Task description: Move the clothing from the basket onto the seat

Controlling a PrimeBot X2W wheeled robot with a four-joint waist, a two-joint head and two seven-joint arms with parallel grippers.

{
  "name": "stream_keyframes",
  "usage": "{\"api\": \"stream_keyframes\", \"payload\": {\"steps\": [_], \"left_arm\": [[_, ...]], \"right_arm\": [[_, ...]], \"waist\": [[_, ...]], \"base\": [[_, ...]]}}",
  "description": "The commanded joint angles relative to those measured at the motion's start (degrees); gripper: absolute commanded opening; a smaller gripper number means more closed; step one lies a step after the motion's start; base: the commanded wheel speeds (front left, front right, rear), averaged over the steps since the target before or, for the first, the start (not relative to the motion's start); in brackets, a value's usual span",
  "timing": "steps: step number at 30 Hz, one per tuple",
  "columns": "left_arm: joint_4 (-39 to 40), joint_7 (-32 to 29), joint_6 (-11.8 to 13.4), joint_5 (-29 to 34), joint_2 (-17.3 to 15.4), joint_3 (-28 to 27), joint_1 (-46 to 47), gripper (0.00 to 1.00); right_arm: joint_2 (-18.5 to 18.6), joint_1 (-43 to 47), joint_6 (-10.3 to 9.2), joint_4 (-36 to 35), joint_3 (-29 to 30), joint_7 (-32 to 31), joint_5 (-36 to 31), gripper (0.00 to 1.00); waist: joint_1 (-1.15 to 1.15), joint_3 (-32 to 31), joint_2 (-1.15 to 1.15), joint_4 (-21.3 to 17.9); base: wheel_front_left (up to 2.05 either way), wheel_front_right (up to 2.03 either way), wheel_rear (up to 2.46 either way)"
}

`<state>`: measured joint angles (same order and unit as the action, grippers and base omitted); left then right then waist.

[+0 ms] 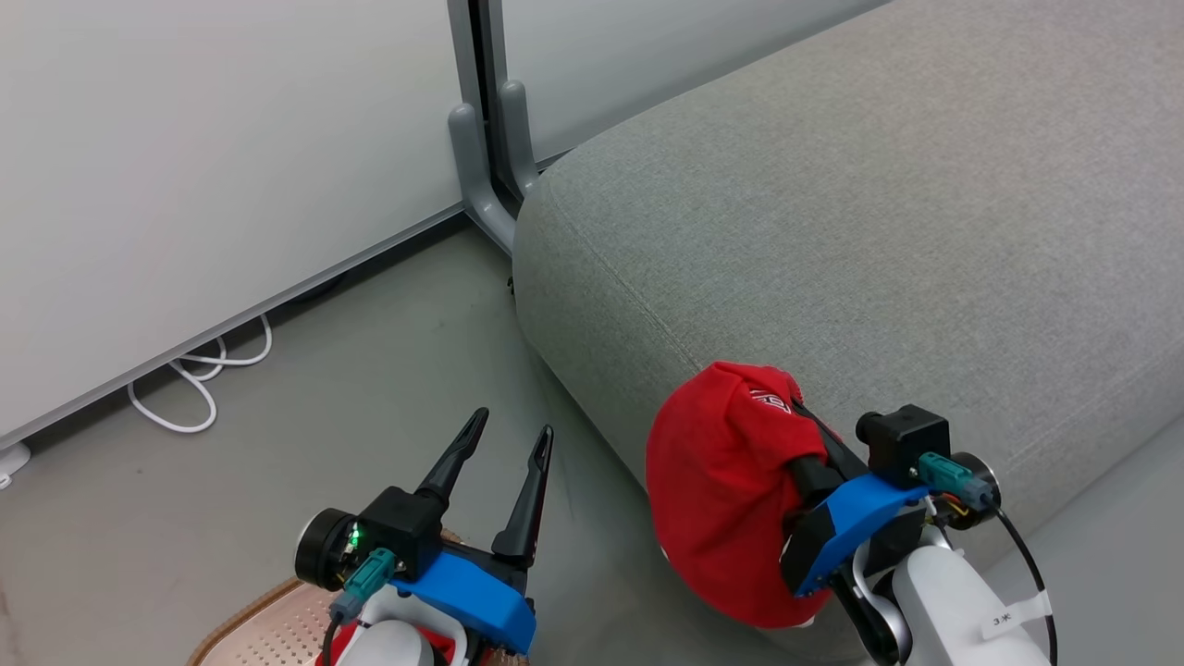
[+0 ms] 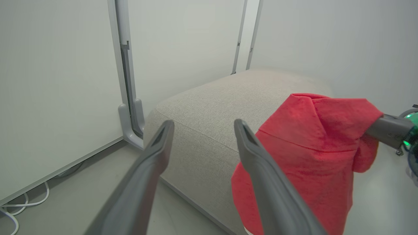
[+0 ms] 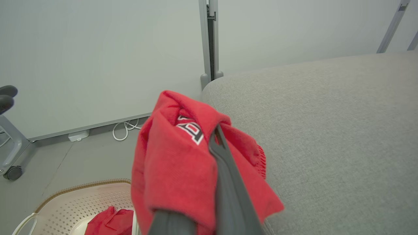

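"Clothing (image 1: 721, 490) first: what did the jaws have?"

"My right gripper (image 1: 803, 416) was clamped tight on one red piece of it. The fabric was bunched over the dark fingers (image 3: 225, 169) and hung below them, with white lettering showing near the top. My left gripper (image 1: 514, 424) held nothing. Its jaws stood wide apart, pointing forward."

"And where did that put the red piece?"

"It hung in front of the near corner of the grey seat (image 1: 832, 231). I could not tell whether cloth touched upholstery. A second red piece (image 3: 109, 222) lay inside the cream basket (image 3: 65, 209), which sat low at my left beneath the left arm. Beyond, a white cable (image 1: 199, 379) looped on the grey floor (image 1: 370, 370) along the foot of a pale wall panel (image 1: 185, 139)."
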<state>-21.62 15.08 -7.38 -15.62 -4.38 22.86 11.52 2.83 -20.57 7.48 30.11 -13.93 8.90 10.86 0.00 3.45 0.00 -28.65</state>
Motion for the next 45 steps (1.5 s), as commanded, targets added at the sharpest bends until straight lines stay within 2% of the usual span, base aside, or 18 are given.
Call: {"api": "stream_keyframes", "payload": {"steps": [1,9,16,21,26,36,45], "left_arm": [[0.1,0.1,-0.1,0.3,-0.1,-0.2,0.3,1.00],[0.0,0.1,-0.1,0.2,0.2,0.4,-0.3,1.00],[0.3,0.1,-0.1,0.3,-0.2,0.8,0.8,1.00],[0.8,0.1,-0.1,0.7,-1.0,0.8,2.2,1.00],[1.7,0.1,-0.1,1.3,-2.5,1.3,3.9,1.00],[4.4,0.1,-0.1,2.1,-5.6,6.6,11.3,1.00],[10.8,0.1,-0.1,4.1,-7.6,6.9,15.3,1.00]], "right_arm": [[0.1,1.0,0.03,-0.4,0.1,0.3,-0.1,0.00],[0.1,1.0,0.03,-0.6,0.7,0.2,-0.3,0.00],[0.1,0.1,0.03,-1.1,3.1,0.5,-0.2,0.00],[0.2,-2.4,0.03,-1.7,7.8,0.5,-0.3,0.00],[1.6,-8.6,0.03,-1.2,14.0,-1.2,0.7,0.00],[11.0,-19.3,0.03,0.8,26.4,-0.3,1.2,0.00],[19.2,-24.8,0.02,0.7,36.9,1.5,1.3,0.00]], "waist": [[0.00,0.1,0.00,-0.4],[0.00,0.1,0.00,-0.5],[0.00,1.7,0.00,1.0],[0.00,4.4,0.00,2.4],[0.00,8.5,0.00,3.1],[0.00,19.5,0.00,8.9],[0.00,29.1,0.00,13.9]], "base": [[0.00,0.00,0.00],[0.00,0.00,0.00],[0.00,0.00,0.00],[0.00,0.00,0.00],[0.00,0.00,0.00],[0.00,0.00,0.00],[0.00,0.00,0.00]]}}
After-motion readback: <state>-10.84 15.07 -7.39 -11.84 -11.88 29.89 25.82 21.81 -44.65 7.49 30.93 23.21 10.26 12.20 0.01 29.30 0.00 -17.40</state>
